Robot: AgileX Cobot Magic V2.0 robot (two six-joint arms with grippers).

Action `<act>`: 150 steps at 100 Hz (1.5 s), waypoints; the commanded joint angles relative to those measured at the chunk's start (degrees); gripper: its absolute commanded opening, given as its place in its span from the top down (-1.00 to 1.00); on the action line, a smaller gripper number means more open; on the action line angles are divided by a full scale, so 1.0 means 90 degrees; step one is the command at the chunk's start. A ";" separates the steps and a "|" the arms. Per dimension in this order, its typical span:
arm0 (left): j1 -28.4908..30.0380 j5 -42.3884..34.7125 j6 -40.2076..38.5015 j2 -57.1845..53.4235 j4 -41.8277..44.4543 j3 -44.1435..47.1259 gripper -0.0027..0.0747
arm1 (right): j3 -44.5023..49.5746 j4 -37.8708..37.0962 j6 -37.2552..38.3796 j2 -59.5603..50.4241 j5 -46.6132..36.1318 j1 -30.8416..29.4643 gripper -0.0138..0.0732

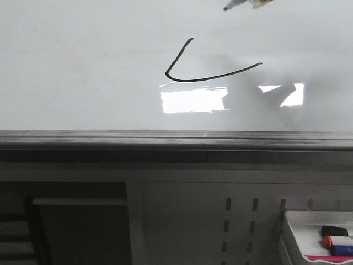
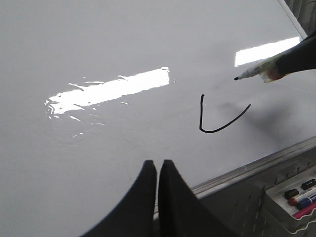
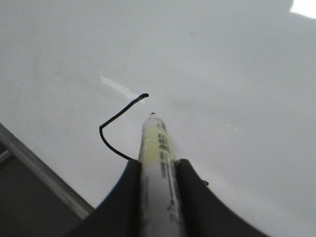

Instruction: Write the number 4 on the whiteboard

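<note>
Large glossy white whiteboard (image 1: 83,66) with grey metal edge rail: carries a partial number 4 (image 1: 204,69), thin black line, slanted left stroke plus long curved crossbar only; vertical stem not yet drawn. Right tool (image 3: 157,170) clamped on a white-barrelled black-tipped marker (image 3: 157,158), barrel running straight out between the fingers. In the left wrist view the marker tip is off the surface, hovering beyond the crossbar, on the side away from the edge rail. Key relation: the drawn strokes lie between the tip and the rail, so the missing stem would have to run from near the tip toward the rail, crossing the crossbar near its middle. Judgement: tip looks roughly placed for the stem's start; needs contact first. Left tool (image 2: 158,170) has its fingers pressed together, holding nothing, over bare board nearer the rail, well apart from the strokes. Right arm is the nearer one and has the pen.
</note>
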 commanded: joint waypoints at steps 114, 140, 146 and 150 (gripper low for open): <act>0.0020 -0.0412 -0.0061 0.0066 -0.0178 -0.0169 0.98 | 0.0146 0.0241 0.0127 0.0946 0.0385 0.0420 0.78; 0.0020 -0.0414 -0.0061 0.0066 -0.0178 -0.0169 0.98 | 0.0592 0.0241 0.0215 0.0933 -0.0044 0.0871 0.78; 0.0020 -0.0414 -0.0061 0.0066 -0.0178 -0.0169 0.98 | 0.0548 0.0241 0.0215 0.0865 -0.0044 0.0871 0.79; 0.0020 -0.0387 -0.0061 0.0066 -0.0178 -0.0169 0.98 | 0.0548 0.0241 0.0215 0.0773 -0.0030 0.0871 0.78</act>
